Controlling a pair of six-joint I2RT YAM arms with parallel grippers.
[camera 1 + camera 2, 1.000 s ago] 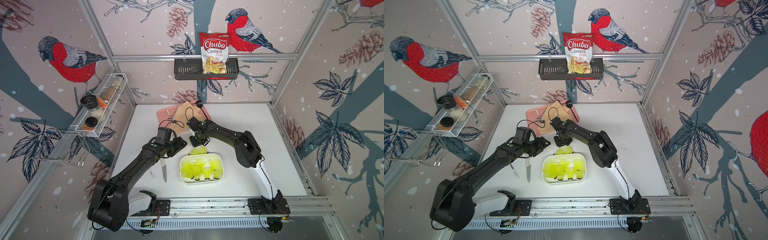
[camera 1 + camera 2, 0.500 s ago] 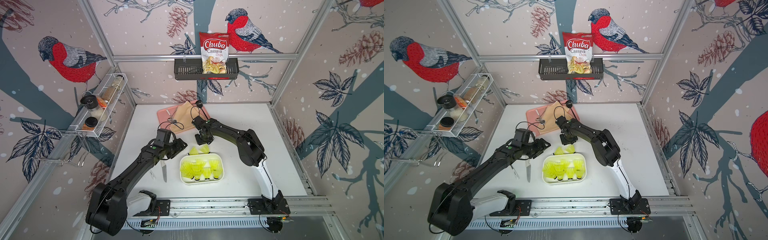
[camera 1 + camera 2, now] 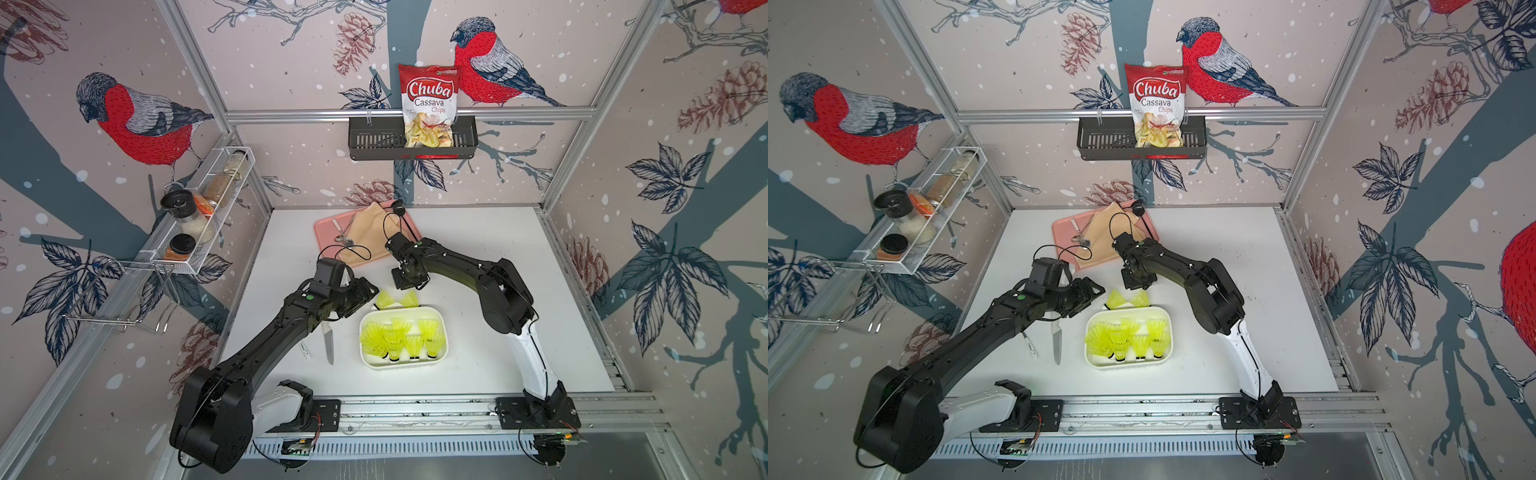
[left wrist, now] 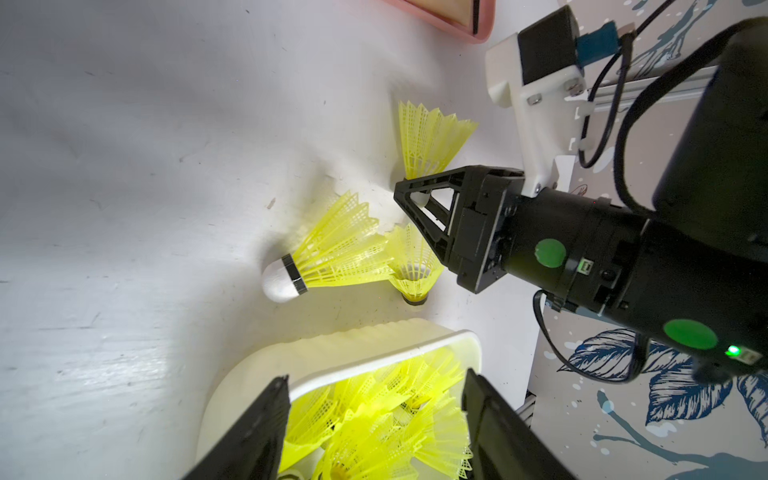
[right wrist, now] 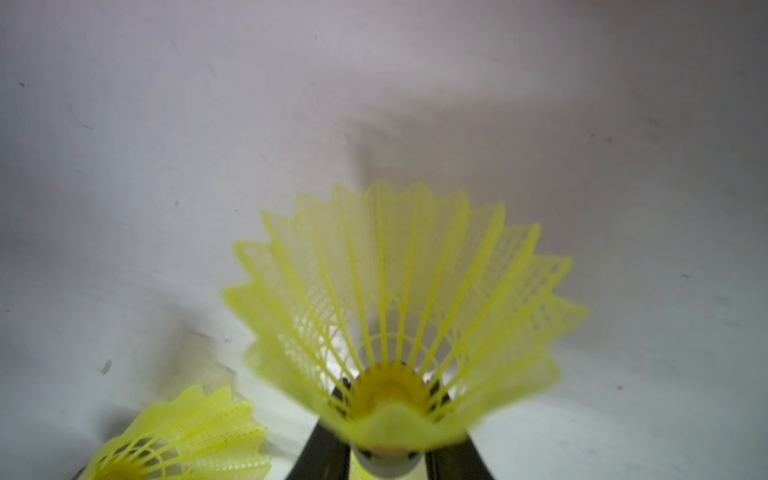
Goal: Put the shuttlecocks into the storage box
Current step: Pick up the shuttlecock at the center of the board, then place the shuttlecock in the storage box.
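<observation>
The white storage box point(image 3: 400, 365) point(image 3: 1128, 364) sits at the table's front middle, holding several yellow-green shuttlecocks point(image 3: 395, 338). Two more shuttlecocks point(image 3: 386, 299) point(image 4: 332, 253) are on the table just behind it, one lying on its side and one standing on its tip point(image 4: 413, 266). My right gripper point(image 3: 409, 283) point(image 5: 388, 399) is low behind them, shut on another shuttlecock point(image 5: 399, 291) point(image 4: 432, 141) at its tip, the skirt pointing away. My left gripper point(image 3: 368, 291) point(image 4: 374, 376) hangs open and empty over the box's left rim point(image 4: 353, 345).
A knife point(image 3: 329, 340) and a white-handled utensil point(image 3: 304, 349) lie left of the box, under my left arm. A pink tray point(image 3: 324, 237) with cloth and spoon sits at the back. A black basket point(image 3: 374, 141) with a chips bag hangs on the rear wall; a wire rack point(image 3: 195, 224) hangs at left.
My right gripper has shifted slightly right and forward and has closed on a shuttlecock. The loose shuttlecocks behind the box have spread apart a little. The left arm has barely moved.
</observation>
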